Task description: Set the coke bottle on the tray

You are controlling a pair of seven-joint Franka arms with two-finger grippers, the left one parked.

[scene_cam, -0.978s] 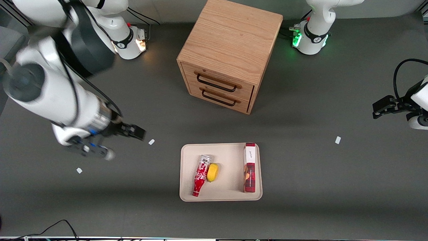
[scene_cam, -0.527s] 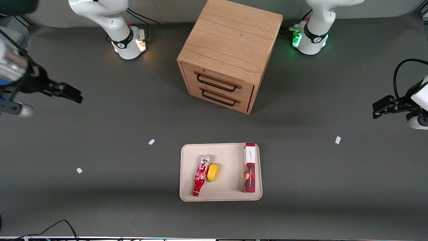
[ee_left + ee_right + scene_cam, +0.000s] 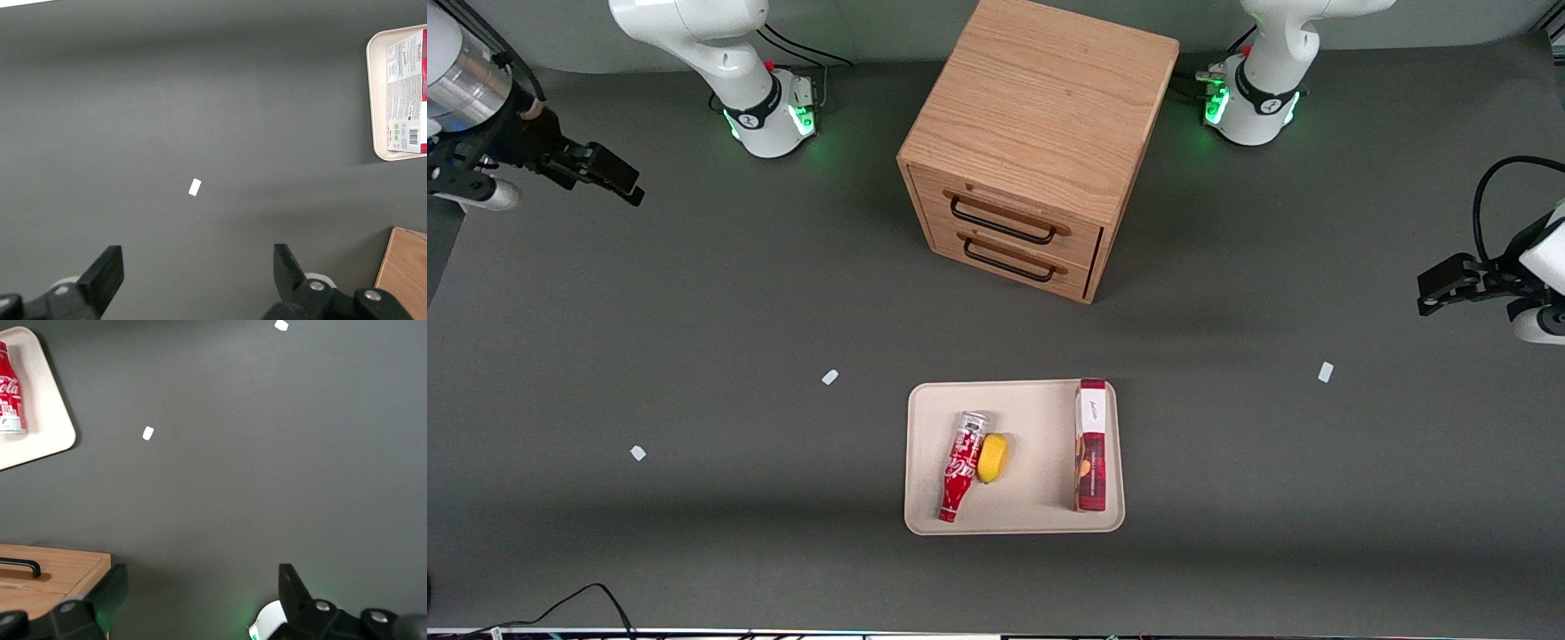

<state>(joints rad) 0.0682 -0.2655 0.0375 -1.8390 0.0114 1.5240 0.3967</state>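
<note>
1. One tray (image 3: 1040, 524), three things on it: one coke bottle (image 3: 961, 466), one lemon (image 3: 992, 458), one red-and-white box (image 3: 1091, 444).
2. Bottle's red with white script, lying flat near the tray's edge toward the working arm, touching the lemon, neck pointing at the front camera.
3. One wooden cabinet (image 3: 1040, 133), two drawers.
4. Gripper (image 3: 200, 593) is spread wide, empty, up over the table's corner, well apart from the tray.

Coke bottle (image 3: 9, 387) reads "Cola" (white script, partly cut off).
</note>
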